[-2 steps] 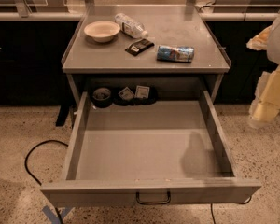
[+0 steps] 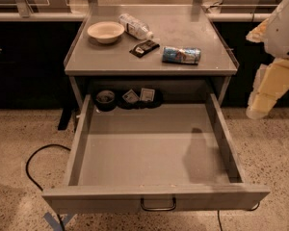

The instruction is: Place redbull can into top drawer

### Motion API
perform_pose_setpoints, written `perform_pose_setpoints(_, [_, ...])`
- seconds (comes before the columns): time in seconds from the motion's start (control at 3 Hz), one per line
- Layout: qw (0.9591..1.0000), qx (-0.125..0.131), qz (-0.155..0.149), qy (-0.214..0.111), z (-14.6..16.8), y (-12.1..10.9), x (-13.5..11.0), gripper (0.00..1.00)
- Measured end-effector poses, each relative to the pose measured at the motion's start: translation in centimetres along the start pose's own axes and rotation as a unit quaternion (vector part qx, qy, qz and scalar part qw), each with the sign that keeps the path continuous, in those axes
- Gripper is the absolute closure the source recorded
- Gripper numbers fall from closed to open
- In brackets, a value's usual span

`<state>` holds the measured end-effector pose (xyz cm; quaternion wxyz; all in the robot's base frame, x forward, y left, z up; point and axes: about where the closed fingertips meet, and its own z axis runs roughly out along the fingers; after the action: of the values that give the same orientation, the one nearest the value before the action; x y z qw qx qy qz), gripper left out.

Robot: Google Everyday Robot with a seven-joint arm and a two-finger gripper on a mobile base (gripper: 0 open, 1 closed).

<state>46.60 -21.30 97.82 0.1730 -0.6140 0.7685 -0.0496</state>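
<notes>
The redbull can (image 2: 181,55) lies on its side on the grey tabletop (image 2: 115,57), right of centre, blue and silver. The top drawer (image 2: 149,150) below is pulled fully open, its dark loop handle (image 2: 158,205) on the front panel facing me. Its floor is bare except for small items at the back. My arm hangs at the right edge of the view, and its gripper (image 2: 256,110) is the cream-coloured end beside the tabletop's right edge, higher than the tabletop. It is apart from the can and nothing shows in it.
On the tabletop are a white bowl (image 2: 106,32), a clear water bottle (image 2: 135,26) lying down and a small dark packet (image 2: 144,47). At the drawer's back sit a dark round tape roll (image 2: 106,99) and small packets (image 2: 138,96). A black cable (image 2: 31,162) runs on the floor at left.
The arm end at the right has shifted slightly up and to the left. The can, the drawer and the tabletop items have not moved.
</notes>
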Motion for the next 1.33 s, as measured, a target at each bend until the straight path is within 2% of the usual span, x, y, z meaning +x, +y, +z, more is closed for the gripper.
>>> perform_pose_setpoints(0.33, [0.9996,0.020,-0.021,0.003,2.0,-4.3,-0.9,0.00])
perform_pose_setpoints(0.67, [0.9985,0.032,-0.044,-0.002,4.2,-8.5,-2.9,0.00])
perform_pose_setpoints(1.0, [0.9969,0.040,-0.067,-0.012,6.8,-12.3,-6.1,0.00])
perform_pose_setpoints(1.33, [0.9969,0.040,-0.067,-0.012,6.8,-12.3,-6.1,0.00])
